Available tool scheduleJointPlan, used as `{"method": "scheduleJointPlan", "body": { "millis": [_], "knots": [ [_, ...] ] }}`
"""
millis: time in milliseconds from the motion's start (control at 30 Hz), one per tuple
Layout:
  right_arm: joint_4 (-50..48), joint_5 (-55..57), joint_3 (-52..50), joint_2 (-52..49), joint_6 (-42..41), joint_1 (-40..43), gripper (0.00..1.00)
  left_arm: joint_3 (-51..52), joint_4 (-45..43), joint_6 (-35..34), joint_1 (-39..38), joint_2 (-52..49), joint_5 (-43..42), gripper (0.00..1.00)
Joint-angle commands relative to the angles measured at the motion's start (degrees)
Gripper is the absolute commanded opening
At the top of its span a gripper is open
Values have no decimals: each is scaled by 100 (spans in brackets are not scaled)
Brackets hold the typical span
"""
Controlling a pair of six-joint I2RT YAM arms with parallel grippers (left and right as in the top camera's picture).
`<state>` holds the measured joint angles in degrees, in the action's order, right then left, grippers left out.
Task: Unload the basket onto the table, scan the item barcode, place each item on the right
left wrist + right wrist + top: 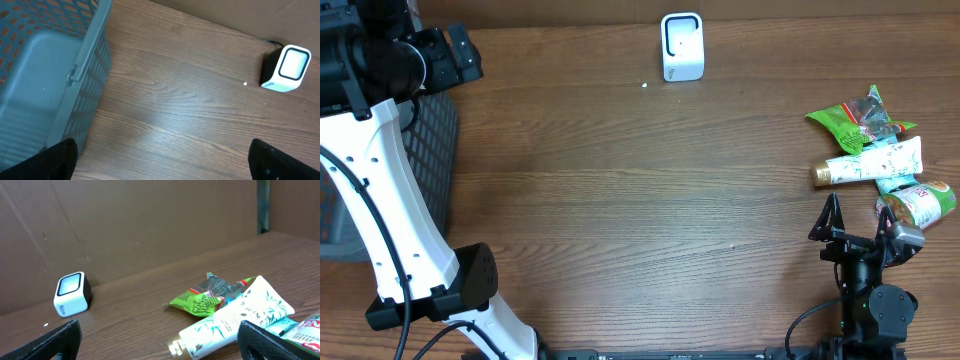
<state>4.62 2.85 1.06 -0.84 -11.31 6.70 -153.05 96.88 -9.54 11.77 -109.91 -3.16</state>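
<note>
Both jaws: left jaws and right jaws stand wide apart, empty.
Tube (870, 165): lies at the counter (640, 200) right edge, just beyond right jaws, touching green packet (850, 122).
Handling: probably light, soft-walled, slick; grip mid-body across its width.
Barcode: unseen, perhaps underneath.
Scanner (682, 46): far edge, well apart.

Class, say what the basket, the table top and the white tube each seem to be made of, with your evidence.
Basket: likely moulded plastic, matte grey-blue; its wall is a regular lattice of holes. Table top: wood or wood-look laminate, brown, with grain lines and a soft sheen. White tube: probably soft plastic, smooth and printed, with a leaf pattern.
</note>
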Motion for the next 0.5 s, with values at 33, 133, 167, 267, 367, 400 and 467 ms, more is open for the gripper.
{"method": "scheduleJointPlan", "body": {
  "millis": [33,133,167,267,367,400,467],
  "knots": [
    [-13,-37,-61,68,46,-37,100,-4,-9,-76,11,-2,24,100],
    [-13,-37,-61,68,46,-37,100,-4,-9,-76,11,-2,24,100],
    [-13,-37,-61,68,48,-37,100,-4,-9,-76,11,-2,24,100],
    [-13,-37,-61,68,46,-37,100,-4,-9,-76,11,-2,24,100],
    [-13,-37,-61,68,48,-37,100,-4,-9,111,11,-2,214,100],
    [-13,-37,-61,68,48,-37,100,-4,-9,227,11,-2,352,100],
    [-13,-37,-61,68,48,-37,100,-4,-9,249,11,-26,520,100]
  ]
}}
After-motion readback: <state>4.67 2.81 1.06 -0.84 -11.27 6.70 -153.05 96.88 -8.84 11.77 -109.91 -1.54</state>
